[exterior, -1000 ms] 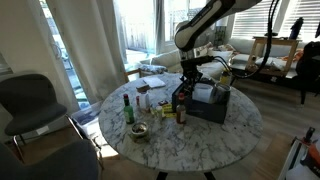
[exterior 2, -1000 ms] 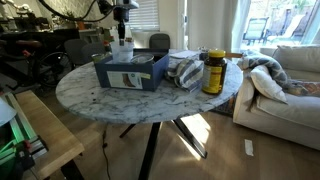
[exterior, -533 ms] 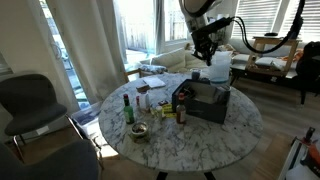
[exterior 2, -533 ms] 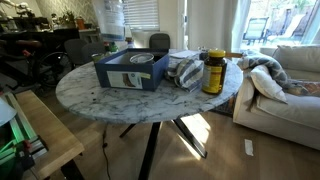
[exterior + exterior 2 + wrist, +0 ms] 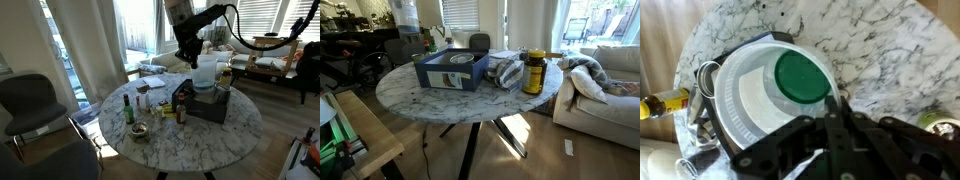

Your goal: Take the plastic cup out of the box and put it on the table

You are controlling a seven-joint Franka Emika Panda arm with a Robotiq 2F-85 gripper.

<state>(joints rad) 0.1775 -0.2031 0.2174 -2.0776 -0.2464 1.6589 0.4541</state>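
Currently: carry step. Gripper (image 5: 193, 55) clamped on the plastic cup (image 5: 205, 72) rim; cup hangs just below it, lifted above the box (image 5: 215, 108). Next: move sideways, lower onto bare table (image 5: 200, 145), release.

We see bright windows (image 5: 582, 22) behind the pale sofa (image 5: 615, 100) and sunlit wooden floor (image 5: 550, 155) just in front of it.
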